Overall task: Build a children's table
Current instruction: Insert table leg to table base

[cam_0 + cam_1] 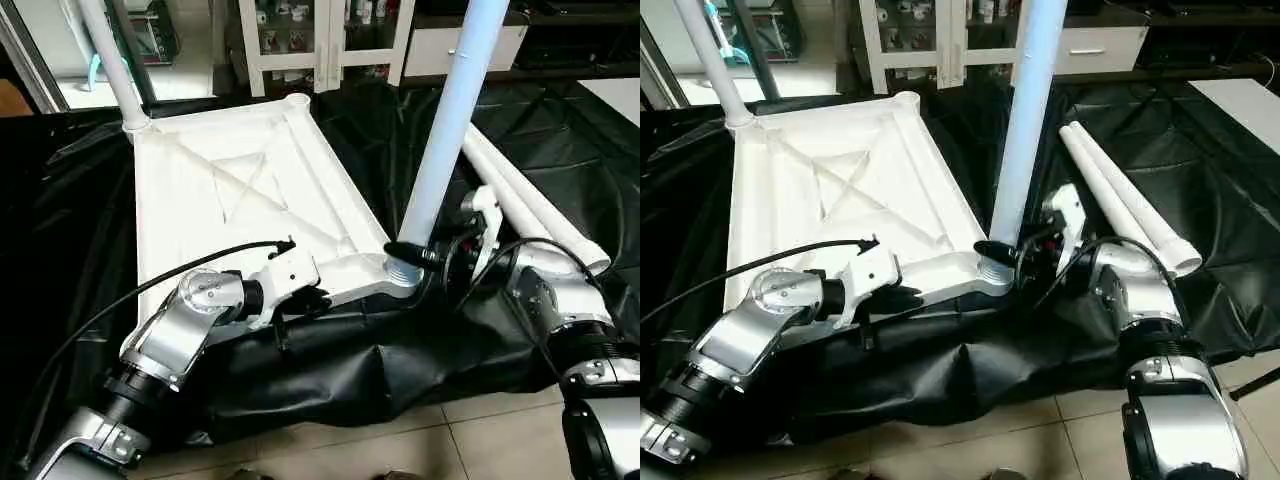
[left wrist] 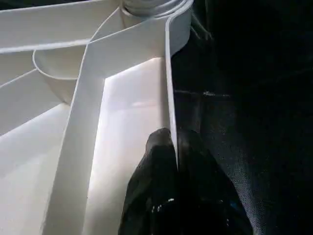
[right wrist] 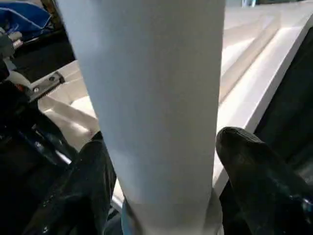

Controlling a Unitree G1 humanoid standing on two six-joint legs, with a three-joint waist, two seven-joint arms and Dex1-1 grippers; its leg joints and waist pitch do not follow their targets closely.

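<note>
Right claw (image 3: 161, 161) sits spread around the standing leg (image 1: 440, 150), one finger each side; left claw (image 2: 173, 161) pinches the tabletop (image 1: 230, 190) rim; squeeze low, twist straight.

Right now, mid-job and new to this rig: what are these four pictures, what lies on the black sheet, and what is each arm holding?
The two wide pictures come from the robot's head, looking down over its silver arms. The other two come from cameras on its wrists.

On the black sheet lies a white tabletop, upside down. One leg stands in the far corner and a second leg stands in the near corner. Two spare legs lie to the right.

The left gripper has its fingers pinched shut on the tabletop's near rim. The right gripper has a finger on each side of the near leg's base; whether it is gripping yet is unclear.
</note>
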